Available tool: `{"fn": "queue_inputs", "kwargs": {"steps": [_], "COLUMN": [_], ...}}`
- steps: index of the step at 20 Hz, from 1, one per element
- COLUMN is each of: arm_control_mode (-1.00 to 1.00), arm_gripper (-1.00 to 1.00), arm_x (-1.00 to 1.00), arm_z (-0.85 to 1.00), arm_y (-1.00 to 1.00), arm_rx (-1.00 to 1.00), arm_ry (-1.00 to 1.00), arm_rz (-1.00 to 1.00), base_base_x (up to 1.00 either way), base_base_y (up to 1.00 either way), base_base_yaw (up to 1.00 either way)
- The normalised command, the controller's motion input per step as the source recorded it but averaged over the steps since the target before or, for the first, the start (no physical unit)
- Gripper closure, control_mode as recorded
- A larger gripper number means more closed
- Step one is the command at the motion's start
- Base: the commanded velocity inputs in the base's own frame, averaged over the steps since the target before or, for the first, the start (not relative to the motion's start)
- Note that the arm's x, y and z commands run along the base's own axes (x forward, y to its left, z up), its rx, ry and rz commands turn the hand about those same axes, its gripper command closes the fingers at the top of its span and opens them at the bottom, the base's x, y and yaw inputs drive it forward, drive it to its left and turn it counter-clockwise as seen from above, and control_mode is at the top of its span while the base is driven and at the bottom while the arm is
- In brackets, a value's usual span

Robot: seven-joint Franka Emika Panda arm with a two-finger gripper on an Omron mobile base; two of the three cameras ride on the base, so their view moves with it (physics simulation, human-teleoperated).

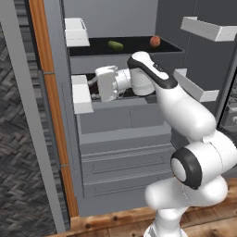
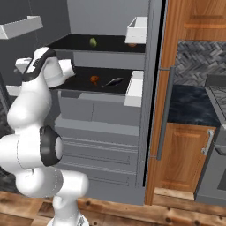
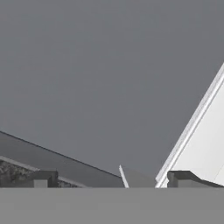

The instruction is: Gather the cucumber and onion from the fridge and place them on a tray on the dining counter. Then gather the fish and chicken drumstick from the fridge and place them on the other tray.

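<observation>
The fridge (image 1: 121, 127) (image 2: 98, 112) stands open in front of me. On its upper black shelf lie the dark green cucumber (image 1: 115, 45) (image 2: 93, 42) and the reddish-orange onion (image 1: 155, 41) (image 2: 132, 44). One shelf lower rest the orange-brown chicken drumstick (image 2: 94, 79) and the grey fish (image 2: 114, 81). My gripper (image 3: 114, 179) (image 1: 95, 85) is in front of the fridge at the left, facing the inside of the open left door. Its fingertips (image 3: 41, 179) stand wide apart with nothing between them, so it is open. Both trays and the dining counter are out of view.
White door bins (image 1: 81, 95) (image 1: 76, 31) hang close to the hand at the left. More bins (image 1: 196, 85) sit on the open door at the right. Grey drawers fill the fridge below. A wall counter (image 2: 190, 103) with wooden cupboards flanks the fridge.
</observation>
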Motion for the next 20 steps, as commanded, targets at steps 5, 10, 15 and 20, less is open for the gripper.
{"fn": "queue_inputs", "kwargs": {"steps": [5, 10, 15, 20], "arm_control_mode": [-1.00, -1.00, -1.00, -1.00], "arm_gripper": [-1.00, -1.00, -1.00, -1.00], "arm_x": [-0.30, -0.39, -0.41, -0.51], "arm_z": [0.00, 0.00, 0.00, 0.00], "arm_y": [-0.39, -0.55, -0.48, -0.42], "arm_rx": [-0.11, -0.13, -0.20, -0.23], "arm_ry": [-0.22, -0.23, -0.28, -0.22], "arm_rz": [-0.05, -0.12, -0.19, -0.29], "base_base_x": [0.00, 0.00, 0.00, 0.00], "base_base_y": [0.00, 0.00, 0.00, 0.00], "base_base_yaw": [0.00, 0.00, 0.00, 0.00]}}
